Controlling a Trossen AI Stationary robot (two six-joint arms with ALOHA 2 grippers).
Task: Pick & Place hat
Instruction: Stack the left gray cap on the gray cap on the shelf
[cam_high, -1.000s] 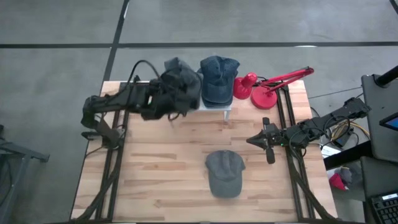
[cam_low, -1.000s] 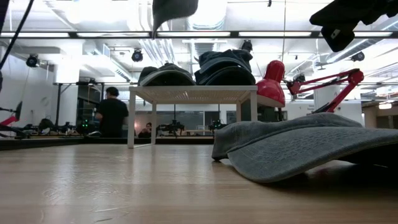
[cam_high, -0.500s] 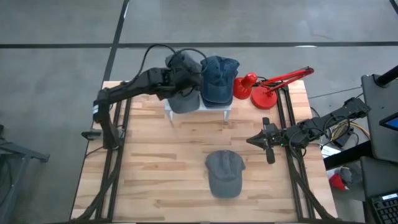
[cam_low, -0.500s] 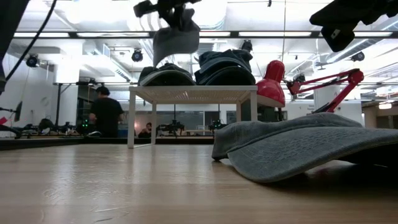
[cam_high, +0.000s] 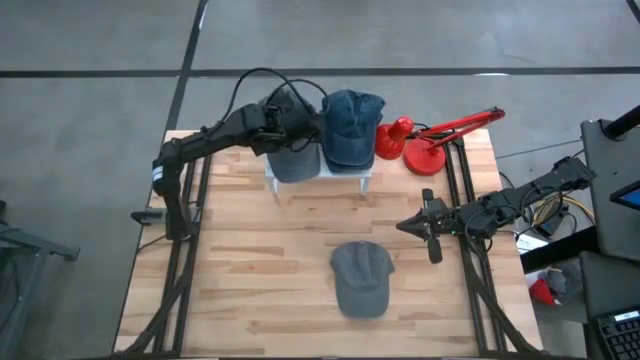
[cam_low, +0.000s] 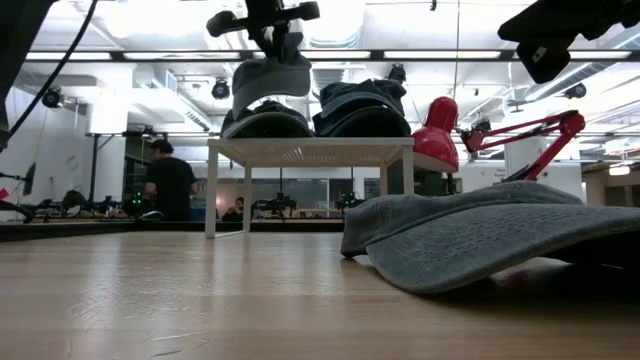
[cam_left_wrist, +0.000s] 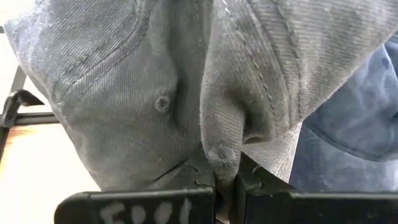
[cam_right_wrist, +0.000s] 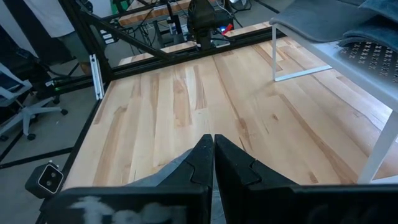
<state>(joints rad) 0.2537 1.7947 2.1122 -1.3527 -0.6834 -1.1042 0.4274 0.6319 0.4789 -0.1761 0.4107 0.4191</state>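
Note:
My left gripper (cam_high: 290, 122) is shut on a grey hat (cam_high: 293, 160) and holds it over the left half of a small white rack (cam_low: 310, 150) at the table's far middle. Under it a second grey hat (cam_low: 268, 120) lies on the rack, its crown button (cam_left_wrist: 163, 102) showing. Whether the two hats touch, I cannot tell. Blue hats (cam_high: 350, 130) are stacked on the rack's right half. A third grey hat (cam_high: 360, 280) rests flat on the table's near middle. My right gripper (cam_high: 430, 238) waits shut at the right, holding nothing. My left gripper pinches a bunched fold of the grey hat's crown (cam_left_wrist: 222, 152) between its two fingers. The fingers come slanting down from the table's left. The hat hangs below the fingers (cam_low: 272, 45), with its brim low over the hat stacked on the rack.
A red desk lamp (cam_high: 420, 150) stands at the far right beside the rack, its arm reaching toward the right edge. Bare wooden tabletop (cam_high: 250, 260) lies between the rack and the near edge. A person (cam_low: 170, 180) stands in the room beyond the table.
My left gripper has swung toward the table's right and far edges and come down, carrying the grey hat from higher above the rack to just over the grey hat on the rack's left half. It has rolled a little and stayed shut.

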